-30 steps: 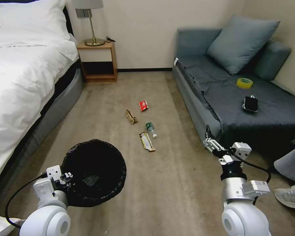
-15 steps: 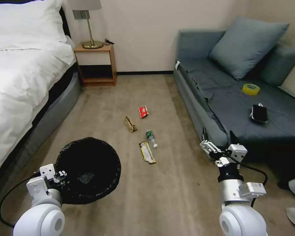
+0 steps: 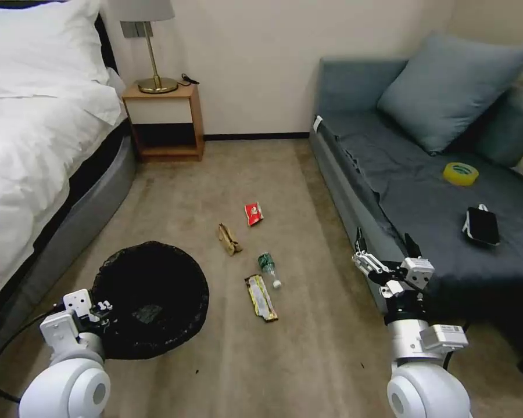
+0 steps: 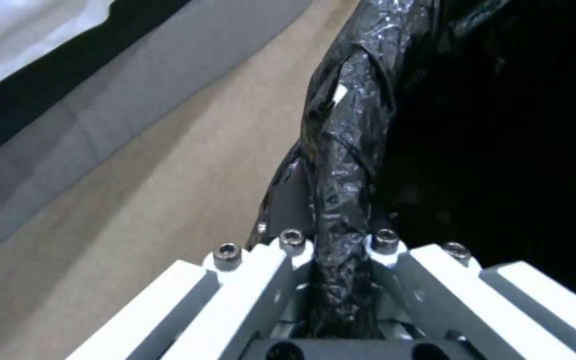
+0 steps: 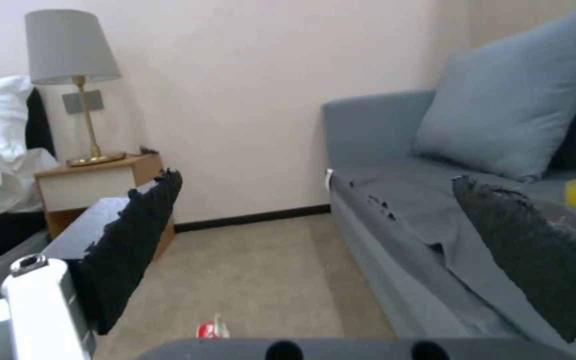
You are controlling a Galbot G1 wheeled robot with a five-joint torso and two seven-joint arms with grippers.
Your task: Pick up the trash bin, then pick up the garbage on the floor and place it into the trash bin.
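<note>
The trash bin, lined with a crinkly black bag, hangs low at the left, and my left gripper is shut on its rim. On the carpet ahead lies the garbage: a red snack packet, a crumpled tan paper wrapper, a small clear bottle with a green label and a long yellow-brown wrapper. My right gripper is open and holds nothing, raised beside the sofa's front edge, to the right of the litter.
A grey sofa stands on the right with a yellow tape roll and a black phone on it. A white bed runs along the left. A nightstand with a lamp stands at the back wall.
The whole head view has shifted: the litter, sofa and bed sit lower and nearer in the picture, so the camera has moved forward. The bin stays in my left gripper.
</note>
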